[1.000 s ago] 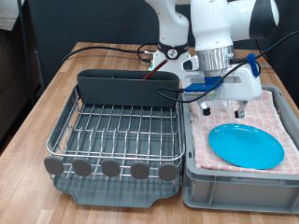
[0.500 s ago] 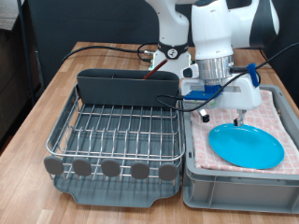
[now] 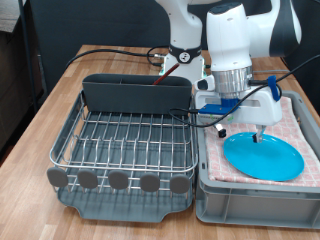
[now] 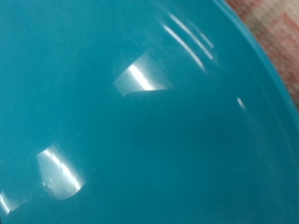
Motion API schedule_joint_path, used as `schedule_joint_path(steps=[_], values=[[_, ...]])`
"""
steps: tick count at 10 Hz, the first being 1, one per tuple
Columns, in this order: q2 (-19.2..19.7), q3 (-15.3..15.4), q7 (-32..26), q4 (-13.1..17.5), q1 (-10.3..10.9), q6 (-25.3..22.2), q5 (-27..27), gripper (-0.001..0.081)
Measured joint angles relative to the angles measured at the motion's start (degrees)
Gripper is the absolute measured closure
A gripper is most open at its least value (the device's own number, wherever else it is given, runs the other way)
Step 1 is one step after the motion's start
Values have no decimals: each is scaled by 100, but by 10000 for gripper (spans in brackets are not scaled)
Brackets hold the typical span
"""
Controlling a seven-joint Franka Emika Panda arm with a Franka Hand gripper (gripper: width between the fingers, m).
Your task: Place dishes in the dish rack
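Exterior view: a wooden surface [image 3: 60,100] carries two containers side by side. At the left stands the dish rack [image 3: 125,150], a silver wire grid seated in a dark grey tray, with a row of round grey tabs [image 3: 118,181] along its near edge and a tall grey compartment [image 3: 135,93] along its far edge. No dish shows on the wire grid. Just beside it at the right stands a grey bin [image 3: 255,195] lined with a pink checked cloth [image 3: 300,120]. The light-blue plate [image 3: 270,160] lies flat on this cloth, in the near half of the bin.

The white Panda arm reaches down from the far side over the bin. Its hand [image 3: 240,130] hangs low over the far-left part of the plate, with one dark finger [image 3: 220,129] at the plate's far-left edge and another [image 3: 260,134] coming down over the plate's surface. The fingers stand spread well apart; whether they touch the plate cannot be told, and the plate's far-left rim is seen between them. Black cables [image 3: 110,52] trail across the surface behind the rack.

Wrist view: the frame is almost wholly filled by the glossy blue plate [image 4: 131,112], seen very close, with bright highlights on its surface. A sliver of pink checked cloth [image 4: 277,37] shows past the plate's rim in one corner. No fingers appear in this view.
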Motion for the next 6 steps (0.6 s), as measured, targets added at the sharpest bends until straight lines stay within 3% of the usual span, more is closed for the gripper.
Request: schedule_joint_path(steps=[6], values=[[260,248,-288,290,-178,145,246,4]])
